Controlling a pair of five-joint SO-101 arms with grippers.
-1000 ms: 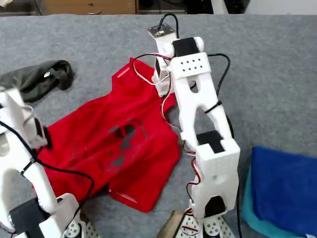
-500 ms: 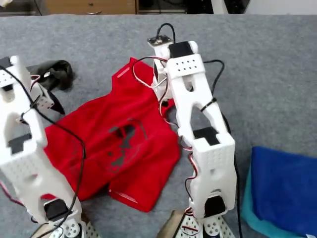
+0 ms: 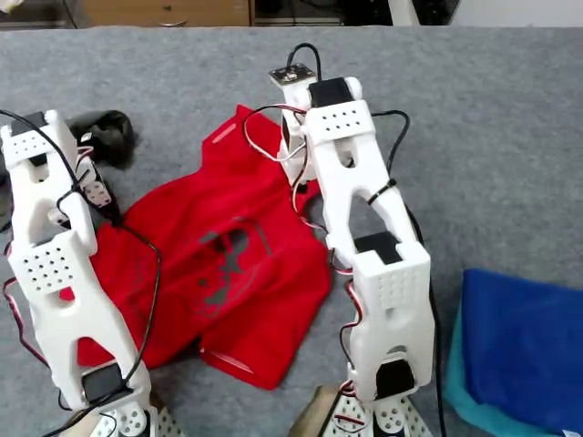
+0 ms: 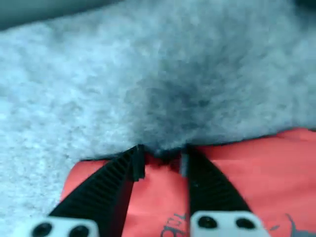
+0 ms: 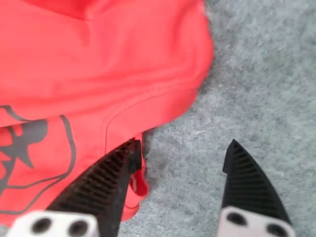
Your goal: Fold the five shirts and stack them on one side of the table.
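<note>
We see a grey felt table (image 3: 510,118) and a wooden cabinet (image 3: 164,13) behind it. The red shirt (image 3: 219,264) lies rumpled mid-table, with a folded blue shirt (image 3: 524,350) off to the right. Our left gripper (image 4: 161,160) straddles the red shirt's edge, slightly parted, while the right gripper (image 5: 182,153) gapes wide and empty beside its hem.

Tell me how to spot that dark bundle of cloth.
On the grey table, find the red shirt spread in the middle. Past its far left side, beside the left arm, lies the dark bundle. It alone is crumpled and dark; the blue pile at right is folded.
</note>
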